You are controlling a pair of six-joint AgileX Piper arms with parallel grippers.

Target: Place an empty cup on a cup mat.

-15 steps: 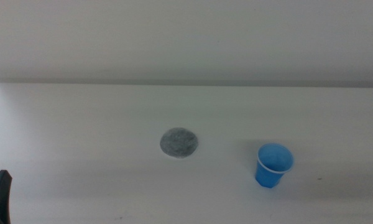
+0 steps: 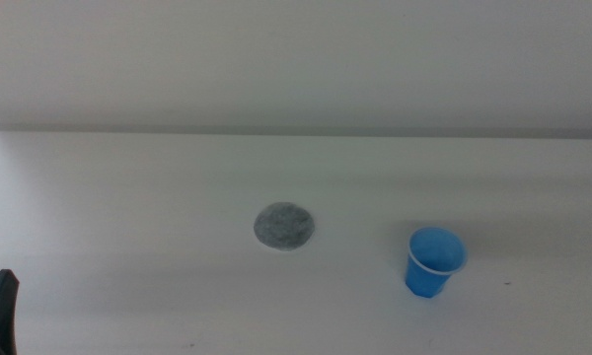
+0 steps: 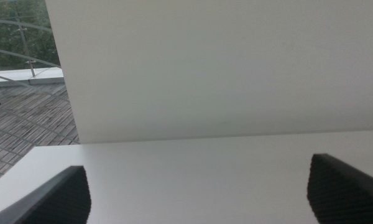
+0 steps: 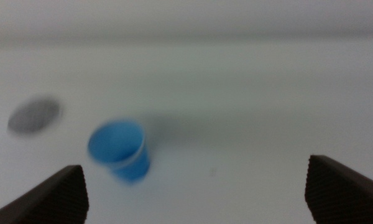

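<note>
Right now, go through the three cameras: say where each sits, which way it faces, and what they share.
Middle view: above, looking forward and down at the table, cup and cup mat; left gripper at the bottom-left edge.
Left wrist view: on the left arm, facing bare tabletop and wall; left gripper's open jaws show.
Right wrist view: on the right arm, facing cup and cup mat; right gripper open.
Middle and right wrist views share both.

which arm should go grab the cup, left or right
Right, probably. The cup stands upright on the table's right side, apart from the cup mat, and the open right gripper already faces it. The left gripper, also open, waits at the bottom-left edge, farther away.
</note>
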